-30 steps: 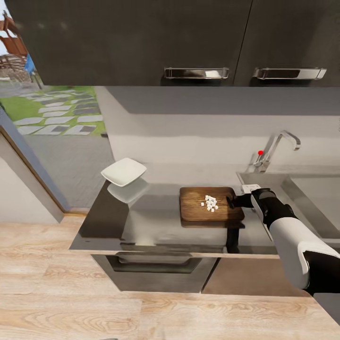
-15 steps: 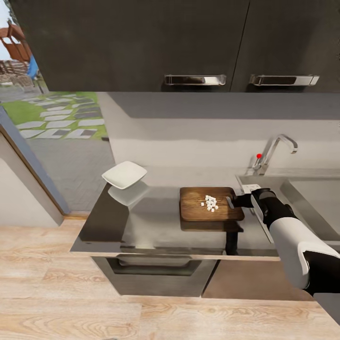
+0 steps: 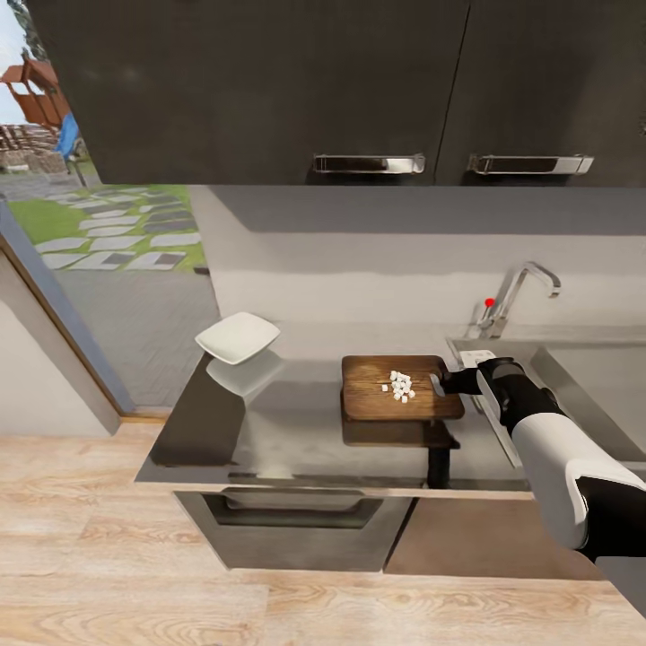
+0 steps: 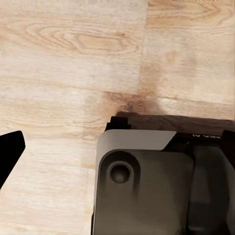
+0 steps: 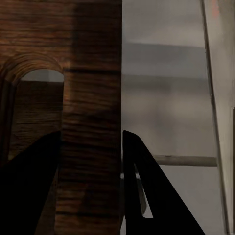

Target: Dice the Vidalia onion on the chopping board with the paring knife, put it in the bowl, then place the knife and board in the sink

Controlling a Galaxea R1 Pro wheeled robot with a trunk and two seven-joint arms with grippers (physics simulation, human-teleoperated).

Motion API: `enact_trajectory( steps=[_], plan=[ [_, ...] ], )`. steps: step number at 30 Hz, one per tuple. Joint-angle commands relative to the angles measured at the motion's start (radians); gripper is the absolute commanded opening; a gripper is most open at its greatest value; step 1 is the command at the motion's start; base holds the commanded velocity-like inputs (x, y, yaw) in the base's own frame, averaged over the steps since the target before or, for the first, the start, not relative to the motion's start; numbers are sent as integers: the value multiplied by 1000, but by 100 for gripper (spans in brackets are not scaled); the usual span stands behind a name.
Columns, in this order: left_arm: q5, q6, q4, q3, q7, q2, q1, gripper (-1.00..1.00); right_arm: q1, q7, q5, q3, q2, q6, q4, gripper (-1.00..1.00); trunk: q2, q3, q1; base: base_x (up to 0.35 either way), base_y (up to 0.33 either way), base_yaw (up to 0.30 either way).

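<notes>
The dark brown chopping board [image 3: 377,399] lies over the glossy grey countertop [image 3: 287,431] with the diced onion [image 3: 400,386] heaped on it as small white cubes. My right gripper [image 3: 442,383] is shut on the board's handle end, next to the sink [image 3: 538,363]. In the right wrist view the two black fingers [image 5: 152,196] pinch the board's wooden edge [image 5: 90,132] beside the oval handle slot [image 5: 41,76]. The white bowl [image 3: 238,338] stands at the counter's far left. A small pale object [image 3: 475,358] by the sink's corner is part of my right gripper. The whole Vidalia onion is out of view.
A chrome tap [image 3: 520,292] with a red knob rises behind the sink. Dark wall cabinets [image 3: 269,90] hang above the counter. The left wrist view looks down on wooden floor [image 4: 73,73] and the robot's grey base [image 4: 147,186], with my left gripper [image 4: 117,147] spread wide.
The kitchen around my right arm and the held board has shifted a little in the picture as the camera moved. My right gripper stays shut on the board's handle end, and the diced onion keeps its place on the board.
</notes>
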Motion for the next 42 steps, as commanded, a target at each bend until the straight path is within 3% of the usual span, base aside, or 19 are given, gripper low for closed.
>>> enact_trajectory(
  steps=[1,27,42],
  plan=[
    [8,-7,4,-8,1,-1,-2,100,-1,9,10,-6,0,4,-1,-100,-2,0,1,0,0,0],
    [8,-7,4,-8,1,0,-3,100,-1,7,10,-6,2,9,0,-100,-2,38,1,0,5,0],
    [8,-7,6,-8,-1,0,-2,100,-1,-2,14,-5,-1,33,-1,-100,-2,39,1,0,273,0]
  ],
)
